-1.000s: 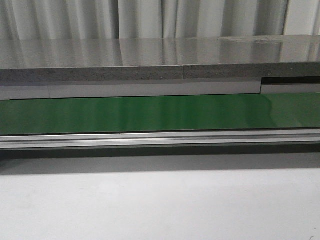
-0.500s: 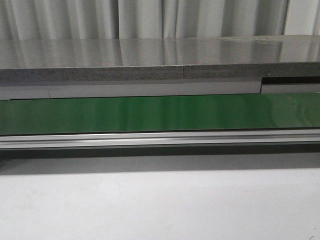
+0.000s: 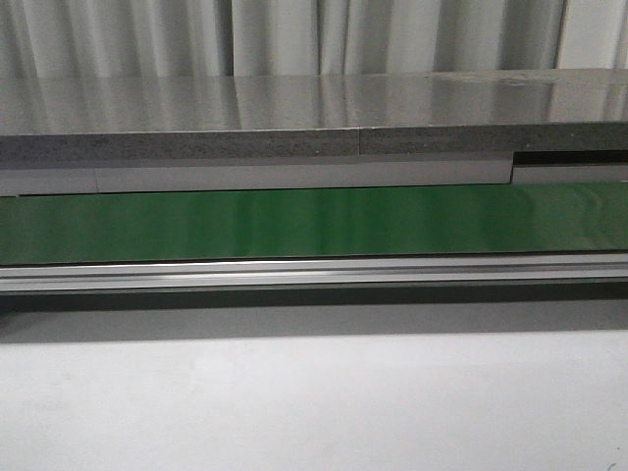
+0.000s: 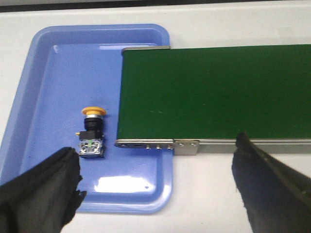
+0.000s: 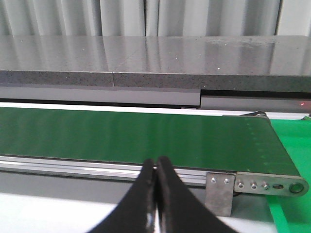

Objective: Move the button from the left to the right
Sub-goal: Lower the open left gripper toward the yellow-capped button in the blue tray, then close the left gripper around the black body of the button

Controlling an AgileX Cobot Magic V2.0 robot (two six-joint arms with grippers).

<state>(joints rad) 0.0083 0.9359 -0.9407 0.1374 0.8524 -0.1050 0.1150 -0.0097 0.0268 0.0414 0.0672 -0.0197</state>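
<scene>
in the left wrist view the left gripper [image 4: 155, 189] hangs above the scene with its two black fingers [image 4: 41, 191] spread wide apart and nothing between them. just beyond the finger at seven o'clock lies a blue tray [image 4: 39, 68] on the white table [image 4: 209, 179]. the button [image 4: 91, 132] lies on its side on the tray floor, near nine o'clock of the picture, its yellow-orange cap pointing away from the fingers and its black body with the tiny green mark nearest them. it sits just beside the end of the green belt [image 4: 218, 90] and clear of it; that end of the belt overhangs the tray, with a metal side rail [image 4: 155, 144] along its near edge.

in the right wrist view the right gripper [image 5: 156, 187] shows at six o'clock, its black fingers pressed together with nothing held. past them runs the belt's silver rail [image 5: 73, 167], then the green belt, then a grey stone-like counter [image 5: 146, 58], with pale curtains [image 5: 126, 17] farthest back. a bright green surface [image 5: 291, 145] lies at four o'clock beside the belt's end.

the front view shows white table nearest, then rail, belt, counter and curtains; neither gripper nor button appears there.
</scene>
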